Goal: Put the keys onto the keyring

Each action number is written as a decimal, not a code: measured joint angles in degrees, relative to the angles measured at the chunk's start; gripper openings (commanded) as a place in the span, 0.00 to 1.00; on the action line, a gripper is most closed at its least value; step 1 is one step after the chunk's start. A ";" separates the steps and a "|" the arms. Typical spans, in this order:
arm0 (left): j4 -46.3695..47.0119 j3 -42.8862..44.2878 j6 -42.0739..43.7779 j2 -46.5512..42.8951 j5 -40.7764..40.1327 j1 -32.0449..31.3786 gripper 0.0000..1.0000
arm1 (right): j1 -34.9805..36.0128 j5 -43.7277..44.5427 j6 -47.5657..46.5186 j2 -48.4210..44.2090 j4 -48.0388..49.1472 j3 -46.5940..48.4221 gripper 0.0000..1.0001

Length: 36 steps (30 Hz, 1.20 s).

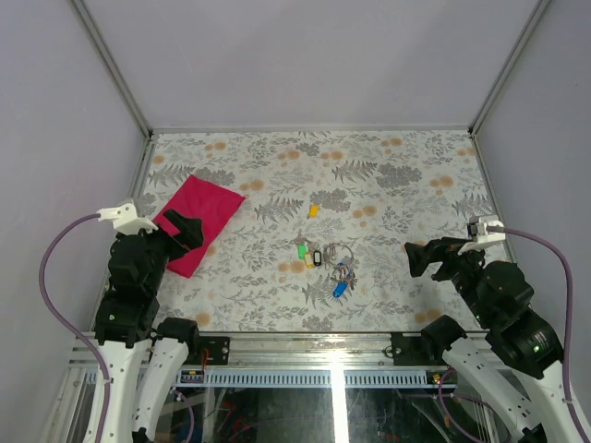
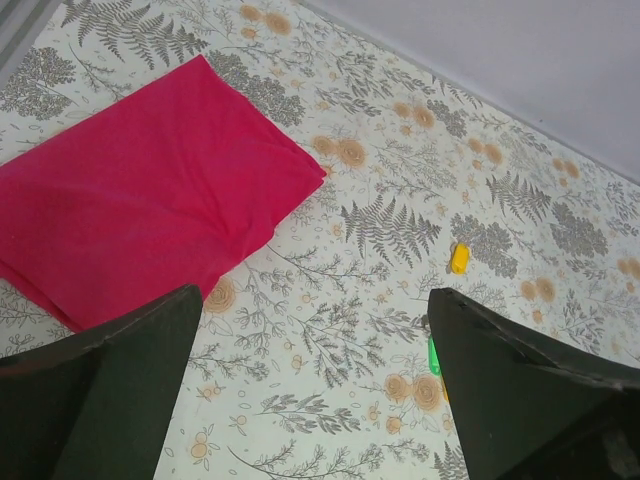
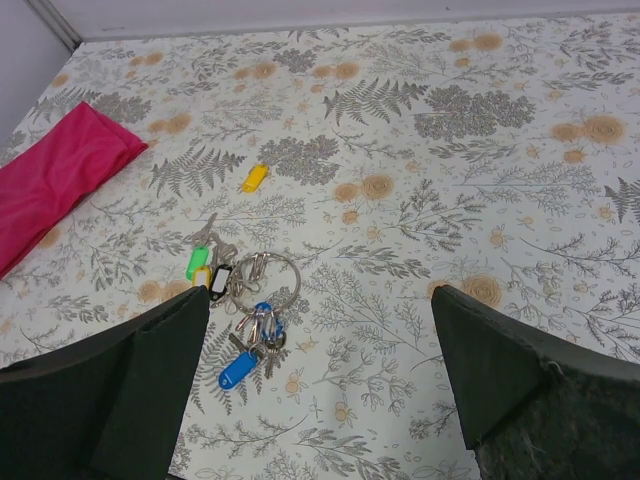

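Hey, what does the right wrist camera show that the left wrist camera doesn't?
Only the right wrist: the keyring, the blue-tagged key and the black-tagged key beside it. Only the left wrist: most of the red cloth, which the right wrist crops at its edge. Both: the lone yellow tag, the green tag and the patterned table.

A robotics test cell is indicated: a floral-covered table [image 1: 406,166] is enclosed by plain grey panels [image 1: 314,55] and aluminium framing [image 1: 112,69], with cabling [image 1: 42,277] exposed near.

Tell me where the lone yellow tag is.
In the top view the yellow tag lies mid-table, just beyond the key cluster, right of the red cloth.
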 measured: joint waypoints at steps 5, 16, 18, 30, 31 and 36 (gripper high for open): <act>0.04 -0.09 0.00 0.42 -0.48 0.00 1.00 | 0.00 0.20 0.02 0.31 0.07 -0.20 0.99; 0.48 -0.24 0.92 1.18 0.59 -0.07 1.00 | 0.00 -0.31 -0.22 3.21 0.31 -1.20 0.99; 1.07 -0.22 1.64 2.01 2.95 -0.07 1.00 | 0.00 -0.44 -0.17 7.15 0.07 0.07 0.99; 2.12 1.40 1.95 10.88 11.04 -1.57 1.00 | 0.00 -7.98 1.14 34.64 0.20 6.49 0.90; 2.51 1.27 1.79 11.06 11.02 -2.21 1.00 | 0.00 -9.38 1.31 36.61 0.26 6.49 0.88; 4.94 -1.90 0.22 14.19 7.98 -10.25 1.00 | 0.02 -15.10 2.64 44.52 2.27 5.66 0.82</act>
